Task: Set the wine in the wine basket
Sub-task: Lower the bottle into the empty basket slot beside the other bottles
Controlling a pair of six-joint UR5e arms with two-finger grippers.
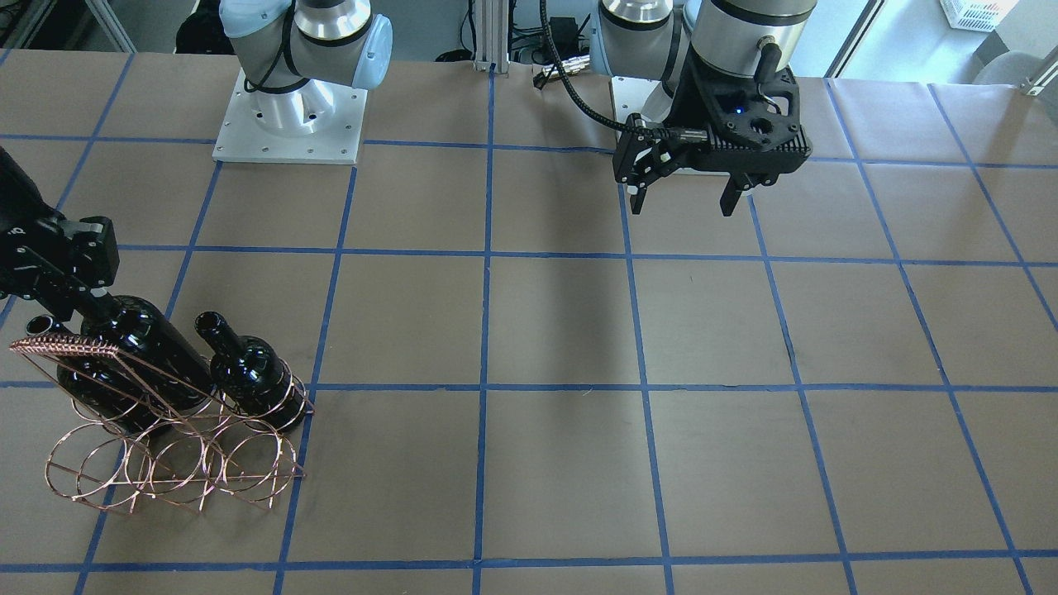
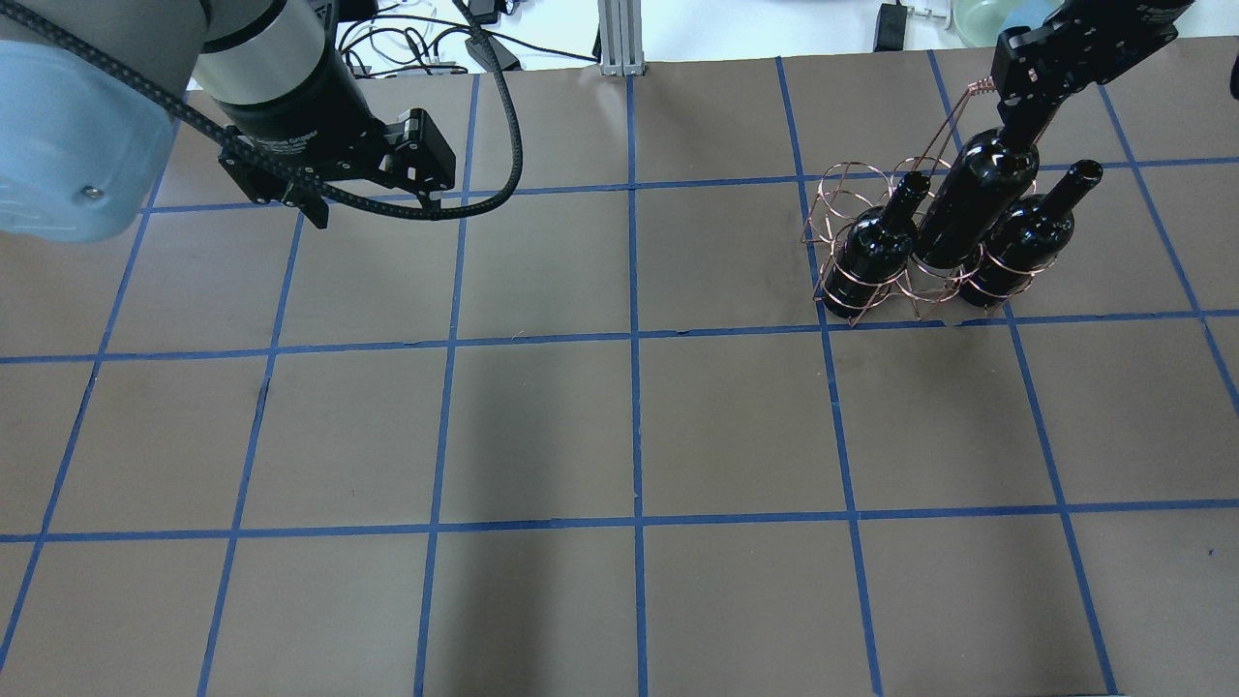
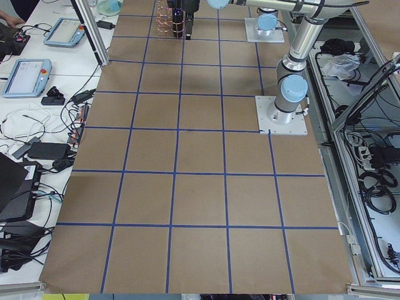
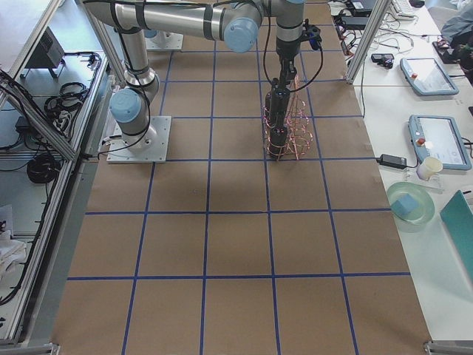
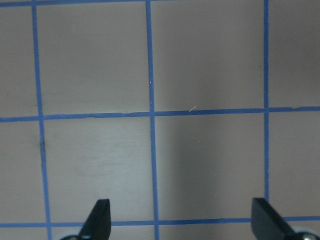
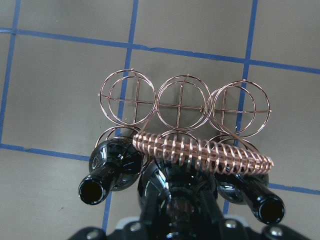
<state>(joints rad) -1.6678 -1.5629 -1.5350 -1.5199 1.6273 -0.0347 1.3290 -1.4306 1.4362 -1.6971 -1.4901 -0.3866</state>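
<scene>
The copper wire wine basket stands at the far right of the table; it also shows in the front view and the right wrist view. Two black bottles sit in the outer rings of its row nearer the robot. My right gripper is shut on the neck of the middle bottle, which stands higher than the other two with its base in the middle ring. In the right wrist view this bottle lies under the wrapped handle. My left gripper is open and empty, far from the basket.
The basket's row farther from the robot holds no bottles. The arm bases stand on the robot's side of the table. Brown paper with a blue tape grid lies under my left gripper.
</scene>
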